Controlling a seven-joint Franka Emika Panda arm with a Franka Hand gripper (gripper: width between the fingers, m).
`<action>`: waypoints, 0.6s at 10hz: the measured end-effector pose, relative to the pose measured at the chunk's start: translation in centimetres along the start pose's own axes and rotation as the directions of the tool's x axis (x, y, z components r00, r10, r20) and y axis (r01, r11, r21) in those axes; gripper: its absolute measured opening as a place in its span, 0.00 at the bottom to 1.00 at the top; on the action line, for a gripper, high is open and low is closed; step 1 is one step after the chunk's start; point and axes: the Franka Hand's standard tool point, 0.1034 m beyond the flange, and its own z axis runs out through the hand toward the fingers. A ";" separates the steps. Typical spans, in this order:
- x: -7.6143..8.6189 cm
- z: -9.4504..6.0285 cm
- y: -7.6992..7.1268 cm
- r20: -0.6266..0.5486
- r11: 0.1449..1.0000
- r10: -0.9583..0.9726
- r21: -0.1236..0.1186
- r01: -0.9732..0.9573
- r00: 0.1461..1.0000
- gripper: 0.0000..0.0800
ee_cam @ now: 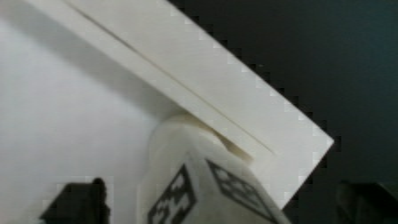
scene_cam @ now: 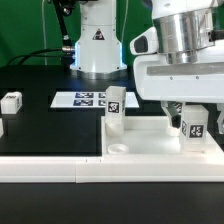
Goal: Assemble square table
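The white square tabletop (scene_cam: 150, 146) lies tray-side up at the exterior view's right. One tagged white leg (scene_cam: 115, 108) stands upright at its far left corner. A second tagged leg (scene_cam: 194, 125) stands at its right side. My gripper (scene_cam: 193, 118) straddles this second leg with the jaws open and a gap on each side. In the wrist view the leg (ee_cam: 205, 185) rises between my dark fingers (ee_cam: 75, 202), close to a corner of the tabletop (ee_cam: 71, 110). Two more leg blocks (scene_cam: 11, 101) lie on the black table at the left.
The marker board (scene_cam: 85, 99) lies flat behind the tabletop. The long white border rail (scene_cam: 60, 172) runs along the front edge. The robot base (scene_cam: 97, 45) stands at the back centre.
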 end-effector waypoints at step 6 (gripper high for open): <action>-0.2 -0.4 -0.6 0.061 0.728 -0.678 -0.081 0.681 0.733 0.81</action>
